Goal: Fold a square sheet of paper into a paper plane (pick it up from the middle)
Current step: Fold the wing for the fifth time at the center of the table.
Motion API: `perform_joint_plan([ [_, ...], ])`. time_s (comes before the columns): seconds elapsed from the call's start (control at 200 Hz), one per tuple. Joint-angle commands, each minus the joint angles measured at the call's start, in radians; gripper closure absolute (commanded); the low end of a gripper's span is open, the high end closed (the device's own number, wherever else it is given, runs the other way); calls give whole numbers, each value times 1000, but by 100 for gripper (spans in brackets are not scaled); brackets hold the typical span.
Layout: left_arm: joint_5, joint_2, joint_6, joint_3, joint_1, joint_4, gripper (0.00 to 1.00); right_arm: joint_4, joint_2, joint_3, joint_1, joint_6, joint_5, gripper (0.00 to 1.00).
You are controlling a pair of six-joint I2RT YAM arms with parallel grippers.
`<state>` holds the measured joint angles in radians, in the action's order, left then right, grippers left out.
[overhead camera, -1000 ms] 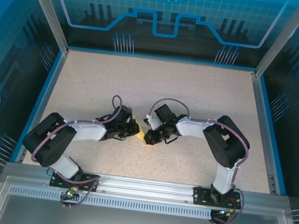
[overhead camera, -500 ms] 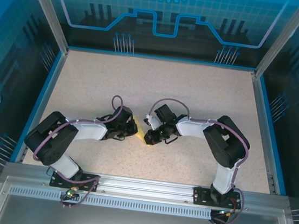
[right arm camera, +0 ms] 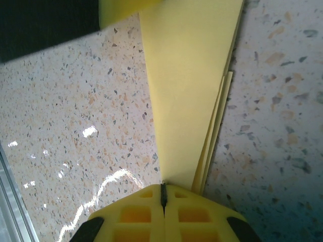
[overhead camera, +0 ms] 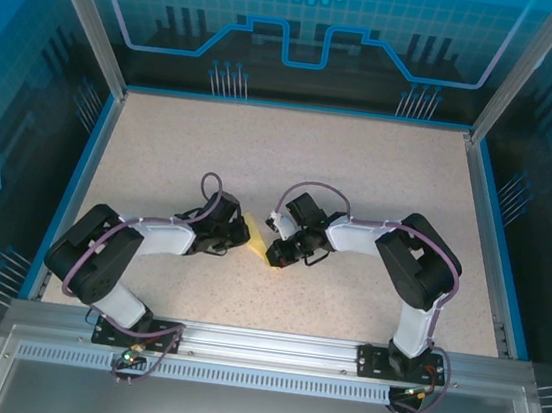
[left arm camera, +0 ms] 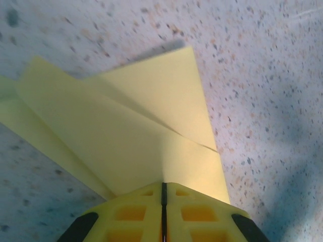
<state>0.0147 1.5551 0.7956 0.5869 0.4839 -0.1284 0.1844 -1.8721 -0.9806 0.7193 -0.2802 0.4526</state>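
While the left hand [left arm camera: 163, 200] is shut over one end and the right hand [right arm camera: 162, 194] is pinched shut on the other end of the yellow paper plane [left arm camera: 131, 131], seemingly low on the tabletop [left arm camera: 262, 75] between them, move only the left hand gently so no layer tears

Overhead, wrist close-ups, shared paper plane [left arm camera: 151, 131]

Speckled beige table [overhead camera: 380, 179] (blue-rimmed), 1 yellow paper plane [overhead camera: 257, 239] at its middle
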Motion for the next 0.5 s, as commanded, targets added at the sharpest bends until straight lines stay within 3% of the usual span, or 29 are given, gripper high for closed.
perform_joint_plan([
  [0.0, -101, 13, -58, 2, -77, 61, 91, 126, -42, 50, -12, 10, -82, 100],
  [0.495, -46, 50, -137, 29, -249, 38, 90, 125, -43, 45, -17, 17, -85, 100],
])
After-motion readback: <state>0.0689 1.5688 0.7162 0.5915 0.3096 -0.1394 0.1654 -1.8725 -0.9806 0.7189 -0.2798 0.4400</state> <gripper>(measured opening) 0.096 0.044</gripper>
